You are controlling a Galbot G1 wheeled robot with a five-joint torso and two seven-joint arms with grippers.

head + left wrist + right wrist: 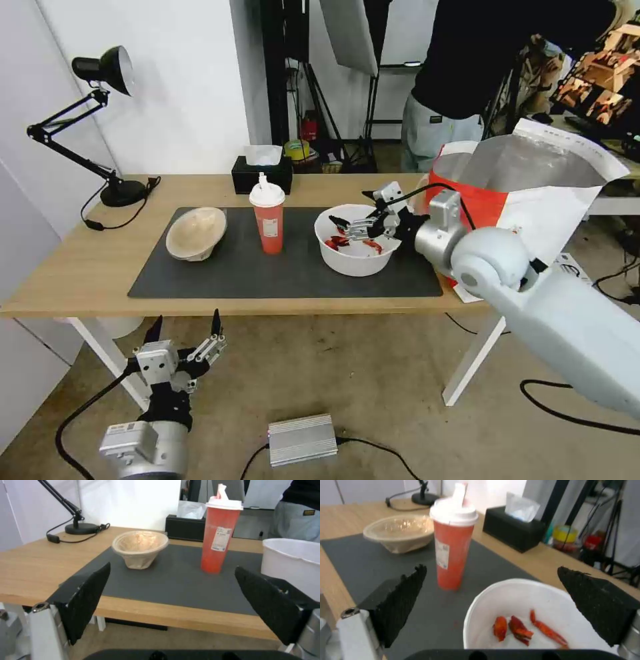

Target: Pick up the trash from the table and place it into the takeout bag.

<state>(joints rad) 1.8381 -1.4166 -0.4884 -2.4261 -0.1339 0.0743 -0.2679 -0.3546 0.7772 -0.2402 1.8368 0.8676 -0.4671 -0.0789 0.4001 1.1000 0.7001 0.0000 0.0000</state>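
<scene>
Three pieces of trash are sitting on the counter (67, 280) with nothing yet in the takeout bag (533, 180), as far as the open foil-lined mouth is showing — so the job appears to be at its very start. The right claw (360, 223) is reaching over the right rim of the white round bowl (353, 263), its fingers spread wide and gripping nothing; the red food scraps (523, 630) are lying in the bowl's bottom just beneath it. The bowl is resting on the right part of the dark grey mat (267, 280), nearest the bag, which is standing open at the counter's right end. The tall red drink cup (268, 220) is standing upright at mid-mat, and the beige pulp bowl (195, 233) is sitting upright on its base toward the mat's left end — both untouched. The left claw (187, 333) is hanging low in front of the counter's near edge, fingers wide and empty, pointed up toward the mat. Judging by this, the white bowl is likely first to go, leaving all three items to be lifted and dropped in.
</scene>
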